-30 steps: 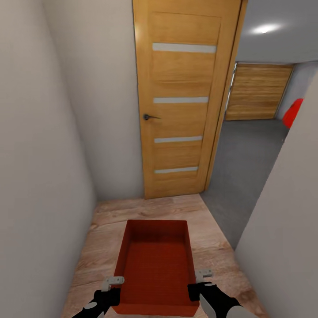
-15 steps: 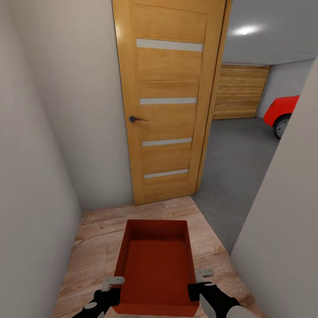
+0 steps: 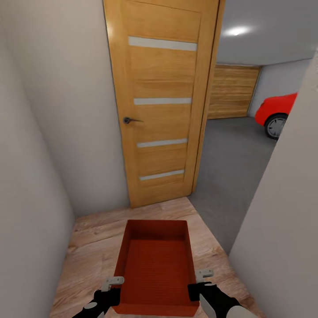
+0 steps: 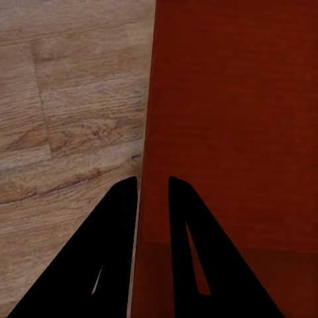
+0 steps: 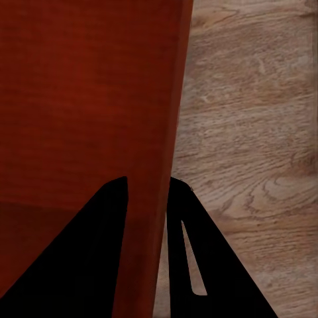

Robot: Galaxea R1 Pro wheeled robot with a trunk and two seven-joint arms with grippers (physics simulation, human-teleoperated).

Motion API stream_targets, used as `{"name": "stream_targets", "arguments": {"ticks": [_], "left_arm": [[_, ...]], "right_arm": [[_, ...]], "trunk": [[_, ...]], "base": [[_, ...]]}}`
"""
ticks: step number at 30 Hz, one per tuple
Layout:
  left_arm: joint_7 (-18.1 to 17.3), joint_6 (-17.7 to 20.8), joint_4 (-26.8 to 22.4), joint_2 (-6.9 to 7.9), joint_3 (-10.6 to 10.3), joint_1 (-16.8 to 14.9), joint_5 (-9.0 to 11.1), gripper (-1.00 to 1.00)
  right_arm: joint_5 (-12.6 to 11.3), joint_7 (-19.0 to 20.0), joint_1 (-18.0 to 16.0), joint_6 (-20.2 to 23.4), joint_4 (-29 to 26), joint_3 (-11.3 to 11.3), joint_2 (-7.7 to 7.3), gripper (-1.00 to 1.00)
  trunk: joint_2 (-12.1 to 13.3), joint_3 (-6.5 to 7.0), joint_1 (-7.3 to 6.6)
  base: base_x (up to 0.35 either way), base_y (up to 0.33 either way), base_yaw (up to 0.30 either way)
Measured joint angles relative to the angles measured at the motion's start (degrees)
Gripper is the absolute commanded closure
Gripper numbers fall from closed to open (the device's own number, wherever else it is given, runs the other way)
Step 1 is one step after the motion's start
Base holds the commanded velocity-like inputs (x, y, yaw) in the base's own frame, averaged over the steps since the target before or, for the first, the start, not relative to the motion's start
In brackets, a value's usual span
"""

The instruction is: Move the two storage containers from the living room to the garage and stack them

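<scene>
1. Between the two grippers, low in the head view, a red-orange storage container [image 3: 155, 265] is carried over the wood plank floor [image 3: 90, 238]; it is rectangular, open-topped, with plain low walls and a finely ribbed bottom.
2. Left gripper [image 3: 115, 280] clamps the container's left wall, right gripper [image 3: 203, 274] the right wall.
3. Wrist views show what the head view hides: the left gripper [image 4: 153, 185] and right gripper [image 5: 147, 182] each have one finger inside and one outside the thin wall.
4. Ahead stands an orange wooden door [image 3: 161, 101] with four frosted strips, swung open beside the garage [image 3: 247, 106] with its grey concrete floor [image 3: 232, 163], where a red car [image 3: 277, 111] is parked before a wooden garage door [image 3: 232, 92].
</scene>
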Motion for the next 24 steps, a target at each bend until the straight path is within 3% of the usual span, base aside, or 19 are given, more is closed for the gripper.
{"name": "stream_targets", "arguments": {"ticks": [16,24], "left_arm": [[0.0,-0.02,-0.02,0.01,0.01,0.01,0.0,1.0],[-0.02,-0.01,-0.01,0.05,-0.01,0.01,0.0,1.0]], "right_arm": [[0.03,-0.01,-0.02,-0.02,0.01,-0.01,0.01,1.0],[0.21,-0.02,0.0,0.01,-0.01,-0.18,0.06,1.0]], "trunk": [[0.0,0.0,0.02],[0.0,0.12,0.01]], "base": [[0.035,0.027,-0.04],[0.081,0.055,-0.166]]}}
